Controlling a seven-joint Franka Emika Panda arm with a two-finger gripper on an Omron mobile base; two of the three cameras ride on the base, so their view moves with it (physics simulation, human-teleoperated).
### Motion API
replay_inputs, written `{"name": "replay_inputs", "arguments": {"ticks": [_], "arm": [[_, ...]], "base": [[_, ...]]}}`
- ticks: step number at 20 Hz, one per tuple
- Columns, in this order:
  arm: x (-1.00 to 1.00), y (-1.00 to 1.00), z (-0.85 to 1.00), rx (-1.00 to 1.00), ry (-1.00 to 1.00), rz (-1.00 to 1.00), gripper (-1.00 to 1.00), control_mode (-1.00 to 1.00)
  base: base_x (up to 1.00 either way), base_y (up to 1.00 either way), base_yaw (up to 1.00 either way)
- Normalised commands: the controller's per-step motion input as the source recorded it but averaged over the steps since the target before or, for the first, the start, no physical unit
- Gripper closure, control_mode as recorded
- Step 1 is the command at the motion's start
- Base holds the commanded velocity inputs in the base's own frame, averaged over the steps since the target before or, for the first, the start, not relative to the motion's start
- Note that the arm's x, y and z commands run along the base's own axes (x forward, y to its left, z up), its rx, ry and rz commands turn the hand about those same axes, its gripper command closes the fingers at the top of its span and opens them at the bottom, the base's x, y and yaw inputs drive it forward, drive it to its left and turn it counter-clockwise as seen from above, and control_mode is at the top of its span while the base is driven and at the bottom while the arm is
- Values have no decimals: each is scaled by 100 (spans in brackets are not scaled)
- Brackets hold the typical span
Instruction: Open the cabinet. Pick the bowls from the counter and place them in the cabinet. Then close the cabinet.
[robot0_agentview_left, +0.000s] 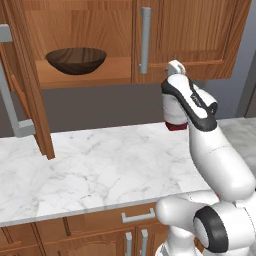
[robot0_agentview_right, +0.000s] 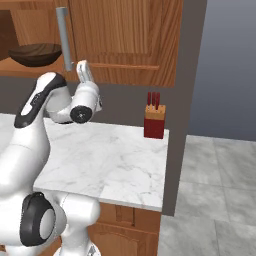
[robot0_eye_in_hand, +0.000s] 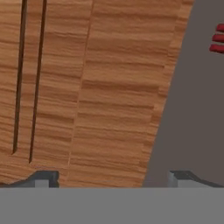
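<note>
Hand (robot0_eye_in_hand: 112, 177) is spread wide and holding nothing, fingertips (robot0_eye_in_hand: 43, 178) far apart with bare wood grain of the right cabinet door (robot0_eye_in_hand: 100, 87) right in front of them. From the base cameras it sits up near the lower edge of that closed door, close to the long grey bar handle (robot0_agentview_left: 145, 40).

So where things are: the cabinet (robot0_agentview_left: 190, 35) has its left door (robot0_agentview_left: 27, 85) swung open, and the dark wooden bowl (robot0_agentview_left: 76, 60) is already sitting on the bottom shelf (robot0_agentview_left: 115, 70) inside. I can't spot the white bowl anywhere on the marble surface (robot0_agentview_left: 100, 165), so either it's tucked deeper in the cabinet or just out of frame, can't tell.

What worries me from here:

- The hand is really close to the closed door. Any push forward and the fingers jam into the panel.
- To shut the open door the arm has to swing across to the left. That door sticks out over the surface's back edge, so a lazy path could clip its edge or hook the handle wrong and slam it.
- The bowl sits near the front of the shelf. If the door closes hard or the bowl overhangs at all, it could get knocked or stop the door from closing flush.
- There's a knife block (robot0_agentview_right: 154, 121) at the surface's far right corner, behind the elbow's sweep. Probably fine, but worth watching.
</note>
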Motion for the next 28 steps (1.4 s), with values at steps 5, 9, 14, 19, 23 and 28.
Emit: {"name": "replay_inputs", "arguments": {"ticks": [5, 9, 14, 19, 23, 28], "arm": [[-32, -6, 44, -2, 17, 0, -100, -100], [-35, -19, 38, -1, 7, 0, -100, -100], [-48, -16, 6, 0, 1, 0, -100, -100], [-71, -9, -1, 0, -8, 0, -100, -100], [-71, -8, 0, 1, -7, 0, -100, -100], [-48, -23, -5, 7, 0, 0, -100, -100]], "base": [[0, 0, 0], [0, 0, 0], [0, 0, 0], [0, 0, 0], [0, 0, 0], [0, 0, 0]]}}
